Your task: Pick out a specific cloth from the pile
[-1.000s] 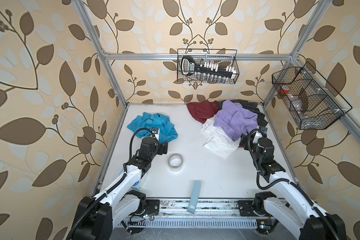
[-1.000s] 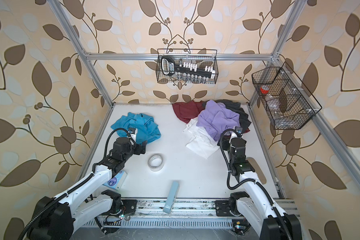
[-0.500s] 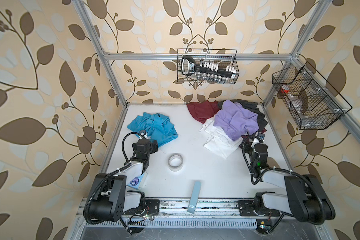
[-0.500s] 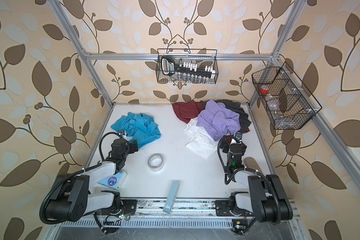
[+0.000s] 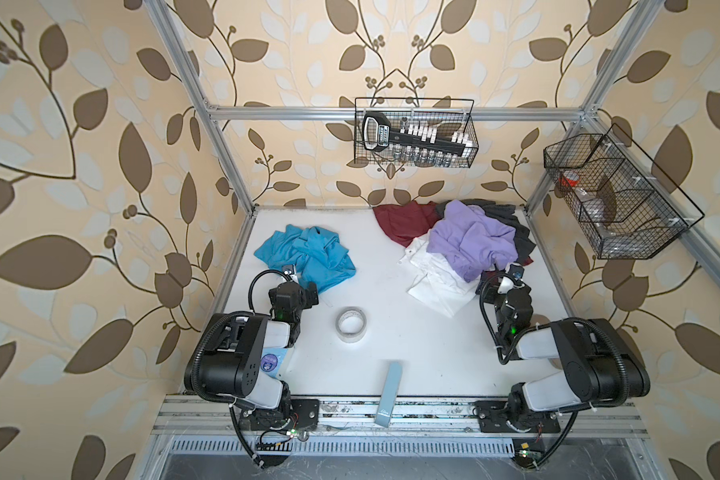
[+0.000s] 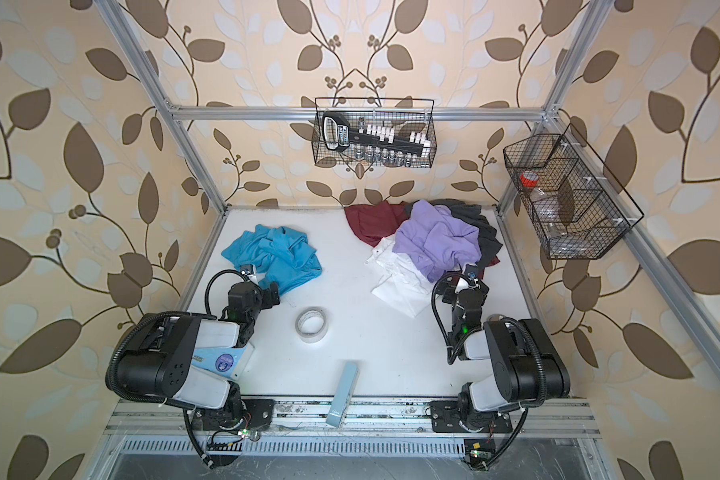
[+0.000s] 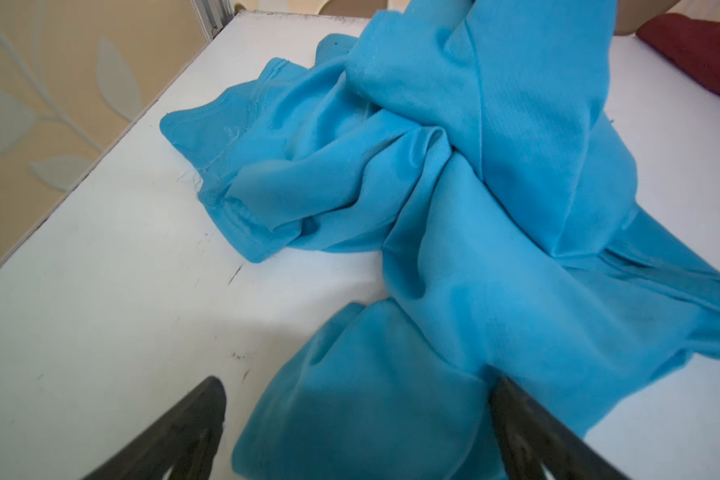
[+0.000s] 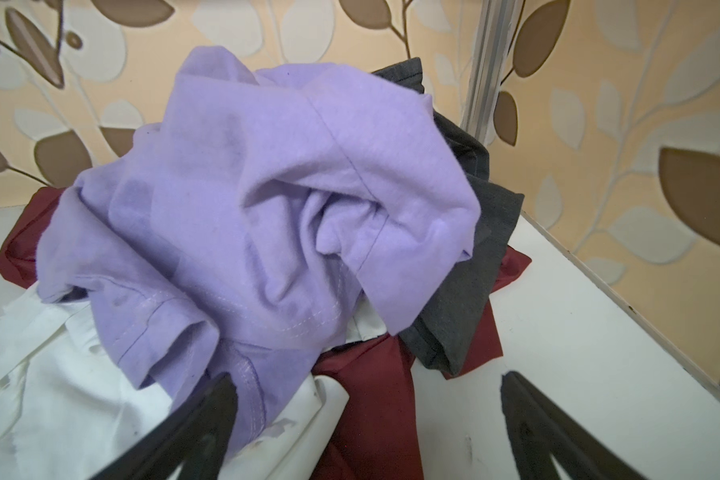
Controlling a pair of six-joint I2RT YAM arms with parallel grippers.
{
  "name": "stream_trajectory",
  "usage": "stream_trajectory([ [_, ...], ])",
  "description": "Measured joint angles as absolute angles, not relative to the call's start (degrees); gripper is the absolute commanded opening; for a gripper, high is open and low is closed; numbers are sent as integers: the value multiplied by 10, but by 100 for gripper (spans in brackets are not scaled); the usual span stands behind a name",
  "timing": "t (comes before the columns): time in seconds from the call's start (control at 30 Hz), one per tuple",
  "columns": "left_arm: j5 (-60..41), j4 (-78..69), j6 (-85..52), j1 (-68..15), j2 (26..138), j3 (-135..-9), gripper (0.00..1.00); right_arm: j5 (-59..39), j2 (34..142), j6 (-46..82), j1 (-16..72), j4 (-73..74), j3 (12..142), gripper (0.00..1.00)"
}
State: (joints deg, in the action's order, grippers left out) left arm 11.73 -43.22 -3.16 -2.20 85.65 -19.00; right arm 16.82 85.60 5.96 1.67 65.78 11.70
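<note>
Left gripper [image 7: 356, 395], left wrist view: jaws wide, straddling a loose fold of the cloth [image 7: 454, 187], clamping nothing.

Right gripper [image 8: 366, 386], right wrist view: jaws wide, empty, facing the pile [image 8: 267, 187].

Both top views: cloth lies alone beyond-left of tape roll [image 5: 351, 325]; pile lies beyond-right, well apart. Separation judged complete.

Writing: sticker [image 5: 270, 362] and tool [image 5: 377, 133] label in wire basket [image 5: 412, 101], illegible.

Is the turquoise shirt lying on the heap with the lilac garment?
No: in a top view the turquoise shirt lies by itself, with bare white table between it and the pile.
</note>
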Motion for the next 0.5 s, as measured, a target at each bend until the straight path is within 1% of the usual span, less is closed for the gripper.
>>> stream_trajectory([
  [0.5, 104, -426, -31, -22, 856, -205, 99, 161, 856, 59, 15, 658, 117, 100],
])
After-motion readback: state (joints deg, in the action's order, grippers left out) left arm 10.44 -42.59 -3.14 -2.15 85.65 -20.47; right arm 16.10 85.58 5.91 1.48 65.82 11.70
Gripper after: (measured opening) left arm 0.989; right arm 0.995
